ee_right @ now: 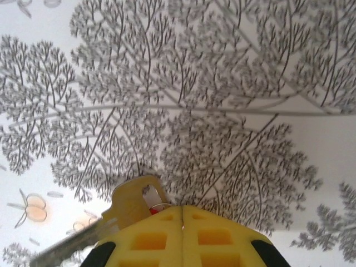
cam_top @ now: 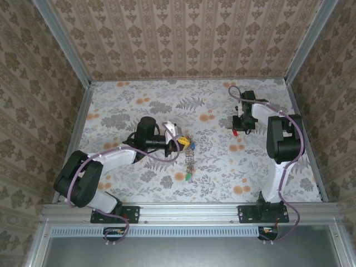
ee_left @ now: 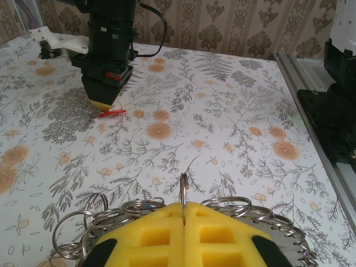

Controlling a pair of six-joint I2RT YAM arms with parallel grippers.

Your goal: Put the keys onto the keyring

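Note:
The keyring lies mid-table, a bunch of grey keys and rings with blue and green tags. My left gripper is at its top end. In the left wrist view the yellow fingers are shut on one thin ring standing upright, with several loose rings beside it. My right gripper points down at the far right of the table, with a red tag at its tip. Its jaws are shut; a key sits at the left fingertip, its small wire loop running into the seam.
The floral tablecloth covers the table. Patterned walls close in the back and sides. A metal rail runs along the right edge, close to the right arm. Open cloth lies between the two grippers.

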